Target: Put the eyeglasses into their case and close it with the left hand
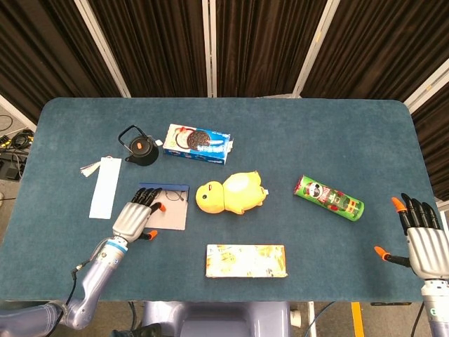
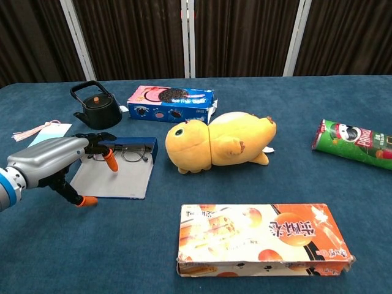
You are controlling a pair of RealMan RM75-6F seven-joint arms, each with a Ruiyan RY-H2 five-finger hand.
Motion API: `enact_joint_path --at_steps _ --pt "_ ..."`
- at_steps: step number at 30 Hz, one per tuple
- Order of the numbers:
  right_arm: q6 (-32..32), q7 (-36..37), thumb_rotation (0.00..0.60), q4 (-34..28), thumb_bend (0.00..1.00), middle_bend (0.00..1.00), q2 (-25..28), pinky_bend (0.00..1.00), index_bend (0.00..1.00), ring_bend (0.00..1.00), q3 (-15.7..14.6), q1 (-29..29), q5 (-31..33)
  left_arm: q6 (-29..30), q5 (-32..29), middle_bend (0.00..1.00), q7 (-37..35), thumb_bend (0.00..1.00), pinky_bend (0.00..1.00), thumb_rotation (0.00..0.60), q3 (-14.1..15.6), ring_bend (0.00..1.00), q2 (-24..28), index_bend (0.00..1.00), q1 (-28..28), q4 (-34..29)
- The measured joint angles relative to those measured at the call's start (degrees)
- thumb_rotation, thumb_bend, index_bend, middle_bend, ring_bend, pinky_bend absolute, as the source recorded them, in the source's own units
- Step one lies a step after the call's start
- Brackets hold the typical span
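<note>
The eyeglasses [image 1: 169, 194] [image 2: 126, 153] lie along the far, blue-rimmed edge of the open case [image 1: 168, 217] [image 2: 120, 180], whose grey flap lies flat on the table. My left hand [image 1: 132, 217] [image 2: 54, 158] hovers at the case's near left corner with its fingers spread. Its fingertips [image 2: 112, 164] reach over the flap toward the glasses, while the thumb points down in front of the near edge. It holds nothing. My right hand [image 1: 421, 241] hovers open at the table's near right edge, seen only in the head view.
A black teapot [image 1: 138, 145] [image 2: 98, 109] and a cookie box [image 1: 198, 142] [image 2: 171, 101] stand behind the case. A yellow plush [image 1: 231, 193] [image 2: 220, 142] lies right of it. A snack box [image 1: 245, 260] [image 2: 263, 239], chips can [image 1: 328, 197] [image 2: 352, 144] and white card [image 1: 105, 186] also lie here.
</note>
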Motion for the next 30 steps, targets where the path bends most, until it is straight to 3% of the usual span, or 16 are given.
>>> enact_joint_path --at_steps 26,30 --pt "-0.1 0.1 0.6 0.2 0.0 0.0 0.0 0.0 0.04 0.0 0.0 0.0 0.0 -1.4 1.1 0.0 -0.7 0.24 0.0 0.6 -1.2 0.0 -2.9 0.32 0.2 5.2" --pt "-0.1 0.2 0.6 0.2 0.0 0.0 -0.1 0.0 0.04 0.0 0.0 0.0 0.1 -1.6 1.3 0.0 -1.2 0.33 0.0 0.6 -1.1 0.0 -3.2 0.34 0.3 5.8"
